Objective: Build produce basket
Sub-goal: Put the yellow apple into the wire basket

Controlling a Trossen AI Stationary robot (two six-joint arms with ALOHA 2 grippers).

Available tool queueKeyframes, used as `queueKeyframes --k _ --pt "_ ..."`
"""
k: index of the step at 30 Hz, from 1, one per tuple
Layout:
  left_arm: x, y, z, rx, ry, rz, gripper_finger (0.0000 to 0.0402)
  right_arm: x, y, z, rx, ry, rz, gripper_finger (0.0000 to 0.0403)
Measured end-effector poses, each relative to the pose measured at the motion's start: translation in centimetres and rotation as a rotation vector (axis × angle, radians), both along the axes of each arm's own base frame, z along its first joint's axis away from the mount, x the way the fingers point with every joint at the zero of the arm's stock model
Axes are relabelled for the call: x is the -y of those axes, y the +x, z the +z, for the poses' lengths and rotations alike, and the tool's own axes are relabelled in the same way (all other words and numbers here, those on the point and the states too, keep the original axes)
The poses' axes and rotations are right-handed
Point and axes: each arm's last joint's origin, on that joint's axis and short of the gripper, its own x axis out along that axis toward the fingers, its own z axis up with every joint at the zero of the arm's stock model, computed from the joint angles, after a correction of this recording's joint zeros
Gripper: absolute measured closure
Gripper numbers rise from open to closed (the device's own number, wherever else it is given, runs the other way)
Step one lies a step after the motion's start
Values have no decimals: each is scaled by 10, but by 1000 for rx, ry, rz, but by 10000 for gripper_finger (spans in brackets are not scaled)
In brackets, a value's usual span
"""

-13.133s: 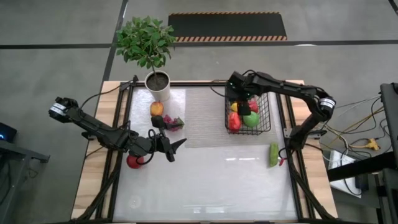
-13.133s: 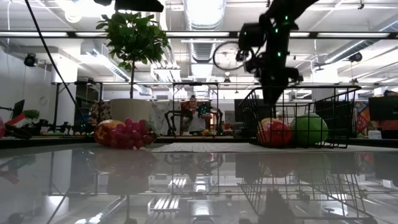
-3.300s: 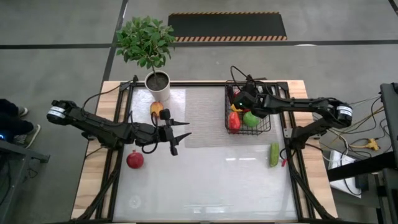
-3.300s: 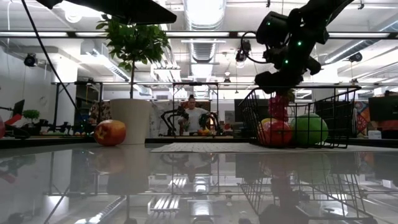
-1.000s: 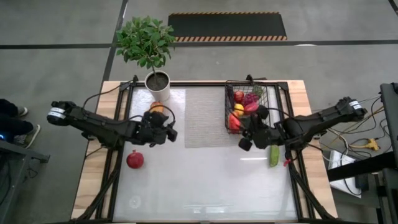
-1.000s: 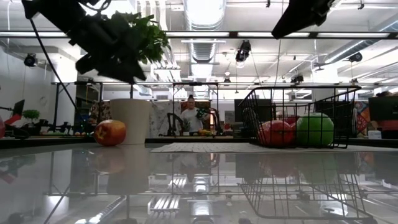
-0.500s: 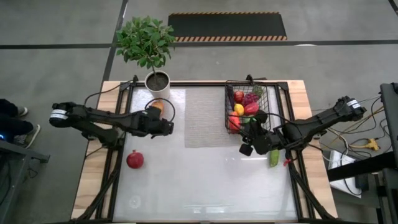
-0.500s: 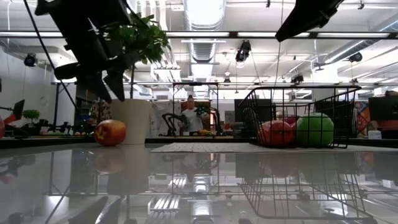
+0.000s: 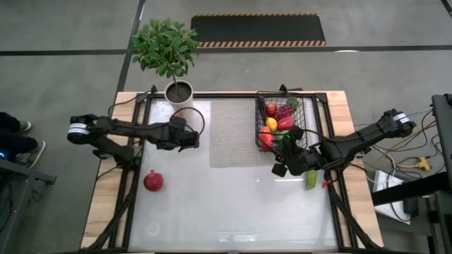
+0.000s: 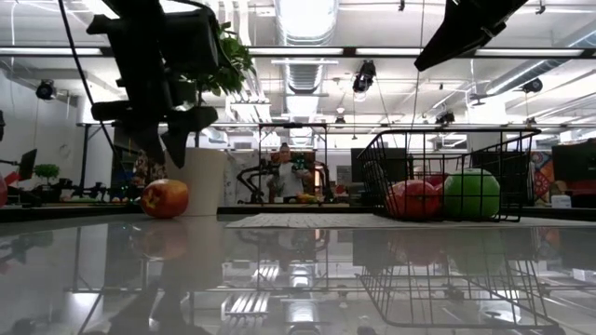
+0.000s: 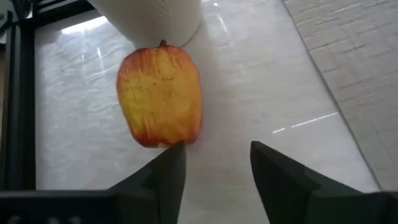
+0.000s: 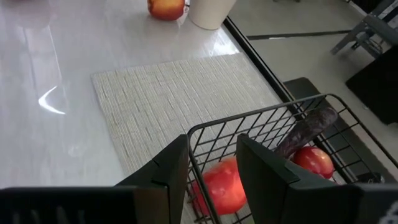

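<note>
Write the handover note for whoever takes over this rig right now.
Left gripper: open, empty, nearing the yellow-red apple beside the white plant pot.
Right gripper: open, empty, near the black wire-mesh basket.
Done: the basket holds several pieces of produce.
Left: yellow-red apple, round red fruit on the table's left, green cucumber right of the right gripper.

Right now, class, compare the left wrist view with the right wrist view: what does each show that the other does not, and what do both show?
Only the left wrist view shows the left end effector, fingers apart, just short of the fruit. Only the right wrist view shows the black wire-mesh basket, a round red fruit inside it and the right end effector. Both show the yellow-red apple beside the white plant pot on the glossy white table, and the woven grey placemat.
</note>
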Motion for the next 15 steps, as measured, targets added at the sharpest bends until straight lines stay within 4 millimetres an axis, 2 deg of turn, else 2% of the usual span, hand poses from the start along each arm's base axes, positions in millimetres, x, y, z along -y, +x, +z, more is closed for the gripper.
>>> queueKeyframes --k 3,10,15 --pt "-4 -1 -1 -3 -3 18 206 0 0 0 -3 -4 3 280" --pt "-19 -3 -4 -11 -8 82 97 0 0 0 -17 -23 19 279" --pt "-34 -3 -15 -40 -9 140 54 0 0 0 -21 -28 23 273"
